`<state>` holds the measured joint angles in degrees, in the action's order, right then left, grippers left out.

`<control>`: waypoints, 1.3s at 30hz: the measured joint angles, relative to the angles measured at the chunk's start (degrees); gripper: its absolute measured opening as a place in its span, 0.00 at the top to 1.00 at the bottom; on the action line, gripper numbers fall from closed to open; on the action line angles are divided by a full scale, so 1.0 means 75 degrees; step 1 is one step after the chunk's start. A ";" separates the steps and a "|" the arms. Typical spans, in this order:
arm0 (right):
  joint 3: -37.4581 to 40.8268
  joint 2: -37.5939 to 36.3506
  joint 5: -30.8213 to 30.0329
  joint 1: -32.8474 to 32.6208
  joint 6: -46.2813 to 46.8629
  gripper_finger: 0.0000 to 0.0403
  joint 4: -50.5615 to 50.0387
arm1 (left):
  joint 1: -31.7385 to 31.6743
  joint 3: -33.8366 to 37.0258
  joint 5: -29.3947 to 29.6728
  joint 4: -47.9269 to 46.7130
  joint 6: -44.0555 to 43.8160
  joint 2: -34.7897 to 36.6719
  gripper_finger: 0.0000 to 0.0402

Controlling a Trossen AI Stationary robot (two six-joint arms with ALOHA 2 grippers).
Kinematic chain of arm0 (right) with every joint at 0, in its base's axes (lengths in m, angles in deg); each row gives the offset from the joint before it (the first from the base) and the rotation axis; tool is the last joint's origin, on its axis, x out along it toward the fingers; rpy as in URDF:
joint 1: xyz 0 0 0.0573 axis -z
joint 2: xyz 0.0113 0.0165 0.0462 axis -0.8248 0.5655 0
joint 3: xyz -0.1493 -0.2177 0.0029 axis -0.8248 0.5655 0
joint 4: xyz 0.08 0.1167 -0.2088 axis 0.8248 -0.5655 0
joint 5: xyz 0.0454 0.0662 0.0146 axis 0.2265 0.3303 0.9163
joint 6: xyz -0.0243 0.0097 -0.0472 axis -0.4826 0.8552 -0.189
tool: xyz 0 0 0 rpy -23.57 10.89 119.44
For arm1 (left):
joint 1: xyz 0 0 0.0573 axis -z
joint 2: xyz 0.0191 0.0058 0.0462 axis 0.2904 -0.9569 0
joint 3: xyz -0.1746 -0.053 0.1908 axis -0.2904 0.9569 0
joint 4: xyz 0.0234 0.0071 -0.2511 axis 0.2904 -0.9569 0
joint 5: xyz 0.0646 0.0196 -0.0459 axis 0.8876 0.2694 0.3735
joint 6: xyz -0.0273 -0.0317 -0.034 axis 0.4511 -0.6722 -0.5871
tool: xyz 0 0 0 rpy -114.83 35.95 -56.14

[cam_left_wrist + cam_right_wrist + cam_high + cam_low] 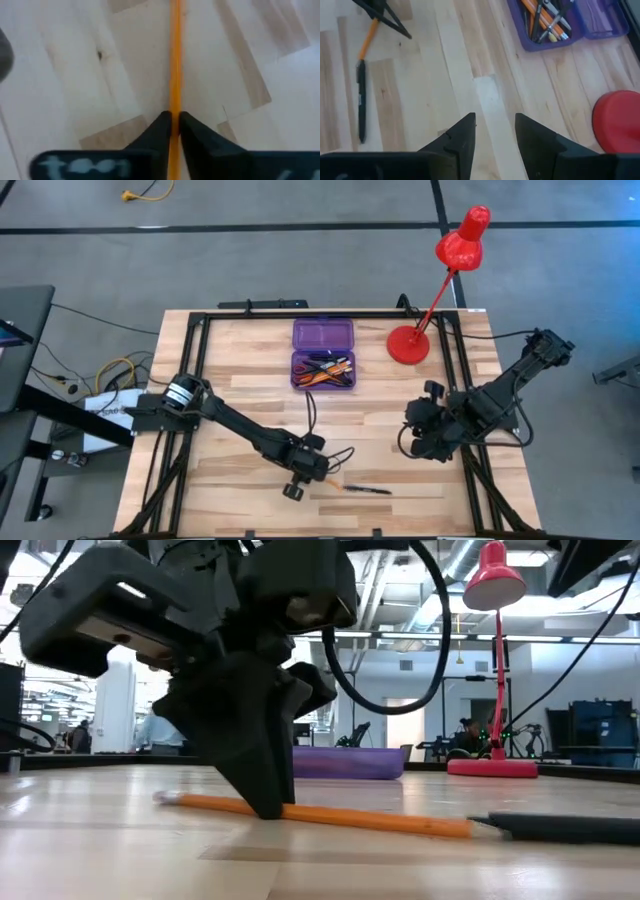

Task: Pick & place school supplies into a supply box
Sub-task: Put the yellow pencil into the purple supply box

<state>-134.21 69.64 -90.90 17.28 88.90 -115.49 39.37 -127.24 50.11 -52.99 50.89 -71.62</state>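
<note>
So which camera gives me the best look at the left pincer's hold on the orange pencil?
The left wrist view: the left pincer is closed around the orange pencil. The low view shows the pincer pinning the pencil on the table from the side. The high view and right wrist view show it small.

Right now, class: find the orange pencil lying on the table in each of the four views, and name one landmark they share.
High view: orange pencil under the left gripper.
Low view: lying flat, foreground.
Left wrist view: between the fingers.
Right wrist view: far corner.
Landmark: the left gripper.
</note>
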 joint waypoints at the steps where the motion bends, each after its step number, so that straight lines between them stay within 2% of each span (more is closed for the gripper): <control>1: 0.0000 0.0000 -0.0005 0.0000 0.0058 0.67 -0.0024 | -0.0034 -0.0007 0.0000 -0.0082 -0.0116 -0.0002 0.96; 7: 0.0000 0.0002 -0.0014 0.0000 0.0183 0.67 -0.0081 | -0.0255 0.0035 0.0483 -0.0740 -0.0822 0.0006 0.98; 14: 0.0000 0.0003 -0.0026 0.0000 0.0185 0.67 -0.0083 | -0.0530 0.0049 0.0606 -0.1006 -0.1374 0.0018 0.99; 18: 0.0000 0.0003 -0.0026 0.0000 0.0246 0.67 -0.0099 | -0.0552 0.0092 0.0749 -0.0948 -0.1381 0.0142 0.99; 25: -0.0003 0.0003 -0.0174 0.0015 0.0146 0.67 -0.0118 | -0.0878 0.0139 0.1528 -0.1337 -0.1381 0.0499 1.00; 39: -0.0003 0.0003 -0.0349 0.0020 0.0118 0.67 -0.0226 | -0.1636 0.0125 0.1378 -0.1472 -0.0428 0.1105 1.00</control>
<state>-134.23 69.66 -93.52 17.43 89.78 -117.19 27.10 -126.31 60.44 -64.03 47.68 -63.33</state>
